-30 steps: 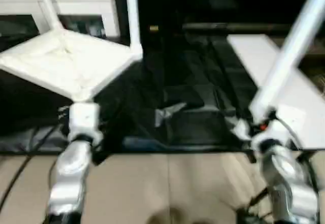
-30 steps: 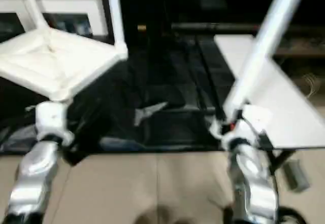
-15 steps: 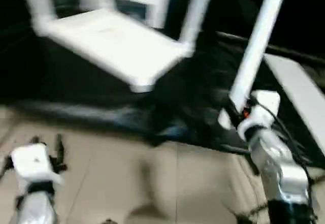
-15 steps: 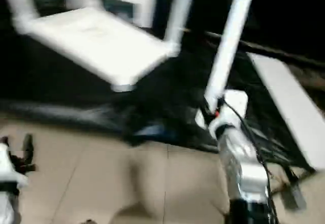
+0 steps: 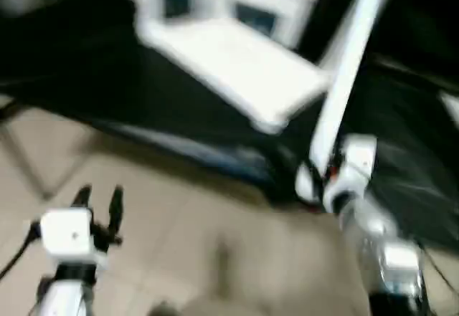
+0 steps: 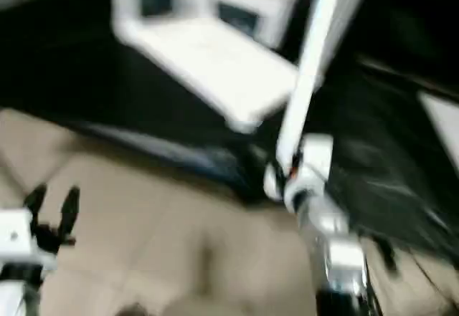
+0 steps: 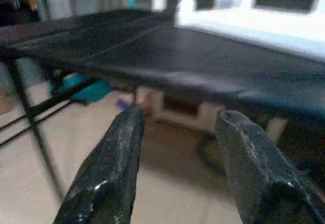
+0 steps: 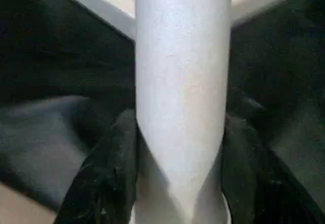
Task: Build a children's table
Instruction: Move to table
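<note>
Right pincer (image 5: 315, 176): clamped on white table leg (image 5: 346, 72), leg rising toward 1 o'clock. Left pincer (image 5: 98, 200): fingers parted, empty, over tan floor (image 5: 186, 223). Tabletop (image 5: 237, 61): on black worktop (image 5: 86, 72), 11 o'clock of right pincer.

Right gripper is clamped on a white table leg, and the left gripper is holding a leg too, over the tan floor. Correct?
Not quite. The left gripper holds nothing: the left wrist view shows its fingers apart with only floor and the black table between them. The right gripper does clamp the white leg, and the left one does hover over the tan floor.
</note>
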Controlling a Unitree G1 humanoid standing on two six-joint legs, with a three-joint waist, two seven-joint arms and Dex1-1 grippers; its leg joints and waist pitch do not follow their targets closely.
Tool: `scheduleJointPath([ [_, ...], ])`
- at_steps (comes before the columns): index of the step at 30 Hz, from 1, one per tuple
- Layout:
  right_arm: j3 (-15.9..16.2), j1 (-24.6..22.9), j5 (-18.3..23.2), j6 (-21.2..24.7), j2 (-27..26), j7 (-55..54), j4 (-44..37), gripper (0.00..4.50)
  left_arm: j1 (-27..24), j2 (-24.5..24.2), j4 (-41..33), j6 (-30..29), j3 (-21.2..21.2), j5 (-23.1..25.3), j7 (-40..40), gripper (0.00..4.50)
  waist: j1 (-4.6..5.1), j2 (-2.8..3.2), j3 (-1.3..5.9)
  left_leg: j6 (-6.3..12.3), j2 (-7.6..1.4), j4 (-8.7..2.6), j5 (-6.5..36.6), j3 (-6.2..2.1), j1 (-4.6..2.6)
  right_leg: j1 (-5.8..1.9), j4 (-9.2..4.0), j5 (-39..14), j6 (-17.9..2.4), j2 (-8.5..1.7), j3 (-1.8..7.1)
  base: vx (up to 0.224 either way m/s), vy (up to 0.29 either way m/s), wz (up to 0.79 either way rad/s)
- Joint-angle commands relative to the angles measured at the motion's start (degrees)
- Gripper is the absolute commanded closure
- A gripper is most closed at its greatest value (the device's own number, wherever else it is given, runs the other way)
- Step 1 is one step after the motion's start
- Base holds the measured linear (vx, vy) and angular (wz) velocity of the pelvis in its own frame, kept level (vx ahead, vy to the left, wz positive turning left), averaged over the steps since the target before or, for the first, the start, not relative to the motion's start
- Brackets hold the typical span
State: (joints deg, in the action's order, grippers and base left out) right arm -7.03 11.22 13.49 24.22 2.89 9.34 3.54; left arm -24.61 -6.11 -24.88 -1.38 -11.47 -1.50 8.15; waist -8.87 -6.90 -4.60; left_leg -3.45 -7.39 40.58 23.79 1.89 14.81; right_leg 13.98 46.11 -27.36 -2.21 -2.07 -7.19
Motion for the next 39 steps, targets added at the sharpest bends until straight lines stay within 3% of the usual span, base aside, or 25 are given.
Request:
scheduleJointPath([
  [1,-2.95,-0.02,1.12,-1.56,1.38,-0.75,-0.57,2.64,1.50,-0.28,-0.29,-0.32,1.39,-0.55,0.19,1.93,2.60,3.30,3.75,17.96,-6.79,-8.84,-25.72,-8.44,-8.24,9.63,1.50,0.80,5.11,0.44,0.03,0.218,0.020,-0.34],
  [3,-3.33,0.01,1.63,-1.85,1.03,-0.84,-0.37,2.64,1.77,-0.76,-0.12,-0.21,1.12,-0.87,0.27,1.93,3.47,0.98,4.20,19.08,-5.20,-11.00,-35.58,-6.33,-8.07,14.17,0.00,13.74,4.67,-2.36,2.03,0.182,-0.011,-0.34],
  [4,-3.19,-0.05,1.41,-2.30,1.11,-0.66,-0.45,2.64,2.26,-0.81,-0.17,-0.48,0.74,-1.15,0.25,1.93,3.95,0.34,2.55,12.98,-2.44,-13.55,-26.50,2.66,-8.27,14.31,-5.22,21.39,-2.37,-2.39,1.78,0.232,-0.001,-0.22],
  [5,-3.18,-0.07,1.42,-2.35,1.12,-0.59,-0.50,2.64,2.37,-0.83,-0.18,-0.54,0.68,-1.18,0.24,1.93,4.20,-1.44,2.09,11.37,-1.58,-14.98,-18.58,5.95,-7.72,11.93,-7.85,22.66,-4.81,-2.40,2.00,0.295,-0.007,-0.17],
  [6,-2.93,-0.18,1.23,-2.74,1.15,-0.50,-0.76,2.64,3.01,-0.93,-0.07,-0.96,0.30,-1.23,0.09,1.93,2.43,-4.67,1.75,8.99,2.41,-11.13,-0.86,10.68,-7.11,6.39,-15.51,2.74,-7.37,-3.26,8.46,0.295,-0.007,-0.17],
  [7,-2.73,-0.31,0.86,-3.33,1.17,-0.49,-0.98,2.64,3.64,-0.86,0.03,-1.51,-0.03,-1.14,-0.14,1.93,-0.81,-3.60,2.30,4.87,6.64,1.12,8.60,9.04,-7.03,3.31,-20.14,-25.06,-19.29,-7.95,18.27,0.288,-0.026,-0.19],
  [8,-2.73,-0.31,0.86,-3.33,1.17,-0.49,-0.98,2.64,3.64,-0.86,0.03,-1.51,-0.03,-1.14,-0.14,1.93,-0.81,-3.60,2.30,4.87,6.64,1.12,8.60,9.04,-7.03,3.31,-20.14,-25.06,-19.29,-7.95,18.27,0.269,-0.006,-0.40],
  [9,-2.63,-0.88,1.10,-3.99,0.96,0.11,-1.88,2.64,5.51,-0.80,0.56,-2.04,-0.53,-2.02,-0.04,1.93,-2.36,-2.53,2.59,-2.28,5.05,6.02,2.46,4.30,-0.06,-2.82,-16.28,-13.66,-31.70,-8.57,22.96,0.269,-0.006,-0.40],
  [10,-2.63,-1.05,1.16,-4.22,0.86,0.24,-2.14,2.64,6.16,-0.89,0.75,-2.22,-0.65,-2.40,0.03,1.93,-3.99,-2.63,2.32,-6.08,4.59,8.11,-0.46,2.89,1.46,-2.55,-16.15,0.75,-33.64,-7.58,24.31,0.266,0.002,-0.51],
  [12,-2.31,-1.87,1.12,-5.48,1.00,0.79,-3.59,2.64,8.62,-1.11,1.71,-2.75,-0.83,-3.56,-0.09,1.93,-4.82,-1.41,2.04,-8.00,3.63,8.22,-3.82,0.83,3.34,-1.75,-16.70,10.69,-31.18,-6.29,24.41,0.223,0.019,-0.39],
  [13,-2.12,-2.17,0.87,-6.22,1.16,0.80,-4.09,2.64,9.60,-1.38,2.11,-2.99,-0.74,-3.81,-0.08,1.93,-4.46,-0.13,1.41,-10.17,1.72,5.91,-9.43,-1.73,5.25,0.13,-16.75,18.35,-24.83,-4.21,23.22,0.193,0.063,-0.40],
  [14,-2.01,-2.45,0.70,-6.86,1.29,0.81,-4.56,2.64,10.76,-1.60,2.41,-3.30,-0.66,-4.24,-0.05,1.93,-3.84,3.11,2.60,-9.76,0.02,-3.67,-20.50,-3.26,5.53,0.85,-14.50,28.17,-15.00,0.65,18.86,0.089,0.082,-0.19],
  [15,-2.28,-3.38,0.84,-7.99,1.34,1.09,-6.43,2.64,14.42,-1.86,2.25,-3.74,-0.67,-5.78,-0.12,1.93,0.09,6.32,5.88,-1.23,-8.92,-7.09,-50.49,-8.41,-1.64,11.07,-2.19,17.26,0.78,2.18,7.57,0.089,0.082,-0.19],
  [16,-2.59,-3.57,1.00,-8.40,1.25,1.01,-6.94,2.64,15.52,-2.06,2.14,-2.96,-0.85,-5.97,-0.12,1.93,0.09,6.32,5.88,-1.23,-8.92,-7.09,-50.49,-8.41,-1.64,11.07,-2.19,17.26,0.78,2.18,7.57,0.087,0.072,0.18],
  [17,-2.71,-3.58,1.06,-8.58,1.21,0.96,-7.02,2.64,15.87,-2.14,2.13,-2.60,-0.94,-5.93,-0.11,1.93,-0.84,5.49,4.72,1.77,-9.74,-4.23,-74.31,-7.15,-1.01,11.59,-3.17,20.27,5.82,-1.33,7.78,0.154,0.072,0.22],
  [18,-3.06,-3.65,1.38,-8.78,1.10,0.89,-7.37,2.64,17.00,-2.20,1.84,-1.92,-1.35,-7.20,0.39,1.93,-0.30,4.99,5.16,0.47,-4.99,-3.64,-86.38,-4.38,1.05,10.46,-5.91,29.64,6.75,-0.60,7.20,0.154,0.072,0.22],
  [19,-3.27,-3.70,1.57,-8.95,1.11,0.99,-7.69,2.64,18.62,-2.82,1.44,-1.75,-1.86,-8.35,1.14,1.93,0.58,4.31,4.91,-2.80,-0.27,-4.28,-81.54,-1.91,1.89,9.54,-9.74,34.38,5.31,0.07,6.85,0.017,0.094,0.09],
  [20,-3.24,-3.80,1.41,-9.34,1.20,1.09,-7.84,2.64,19.75,-3.47,1.31,-2.37,-1.96,-8.75,1.64,1.93,1.38,3.58,4.70,-4.15,1.19,-4.23,-72.38,-1.02,2.35,8.57,-11.48,36.64,4.67,-0.56,7.51,0.000,0.000,0.00],
  [21,-3.23,-3.92,1.14,-9.95,1.28,1.28,-7.96,2.64,21.78,-4.63,1.34,-4.04,-1.89,-8.98,2.53,1.93,2.18,3.28,4.54,-5.05,1.29,-5.35,-52.63,-0.05,4.96,5.47,-12.01,37.75,2.69,-3.66,8.75,0.000,0.000,0.00],
  [24,-3.29,-4.06,0.96,-10.83,1.16,1.50,-8.41,2.64,25.50,-6.04,1.70,-6.99,-1.31,-9.29,3.69,1.93,3.37,3.12,3.56,-3.72,-1.55,-8.93,-11.22,1.12,5.27,4.30,-14.97,15.12,2.43,-6.13,9.70,-0.036,-0.094,0.05],
  [27,-2.86,-4.53,0.84,-10.48,1.46,1.45,-9.22,2.64,30.64,-7.49,3.78,-11.82,-0.27,-8.60,3.58,1.93,4.98,4.03,3.11,-1.49,-3.23,-10.53,1.48,2.41,4.82,5.62,-16.19,-5.17,-1.87,-5.31,9.38,-0.059,-0.076,0.02],
  [30,-0.79,-6.34,-2.49,-8.58,3.65,0.60,-10.35,2.64,35.42,-6.44,10.53,-11.74,3.21,-7.08,3.88,1.93,5.82,6.13,3.04,-0.10,-3.57,-10.51,3.97,2.82,4.72,6.22,-16.81,-9.80,-3.00,-5.27,9.40,-0.018,-0.016,0.01],
  [35,-0.73,-5.72,-2.31,-5.24,3.32,-0.59,-11.15,2.64,35.93,-3.35,14.89,-9.99,4.31,-9.19,4.08,1.93,6.75,7.06,4.03,1.52,-3.78,-9.77,-3.44,3.78,5.85,5.27,-15.94,0.28,-6.75,-5.18,9.46,0.000,0.000,0.00],
  [36,-0.01,-5.18,-2.13,-5.14,3.03,-0.10,-11.35,2.64,35.74,-2.52,16.60,-10.21,4.03,-9.87,4.15,1.93,7.34,8.13,4.27,-0.29,-3.86,-9.01,-0.44,5.37,3.80,6.42,-16.87,-2.57,-6.36,-3.52,10.29,0.000,0.000,0.00],
  [39,1.52,-4.79,-2.49,-4.25,3.26,0.72,-11.69,2.64,36.10,-2.74,18.95,-10.73,3.18,-9.32,3.37,1.93,7.82,7.98,3.21,-1.34,-3.52,-10.04,14.45,7.17,-1.08,7.16,-17.45,-14.42,-7.58,0.10,9.57,0.029,0.006,-0.24],
])
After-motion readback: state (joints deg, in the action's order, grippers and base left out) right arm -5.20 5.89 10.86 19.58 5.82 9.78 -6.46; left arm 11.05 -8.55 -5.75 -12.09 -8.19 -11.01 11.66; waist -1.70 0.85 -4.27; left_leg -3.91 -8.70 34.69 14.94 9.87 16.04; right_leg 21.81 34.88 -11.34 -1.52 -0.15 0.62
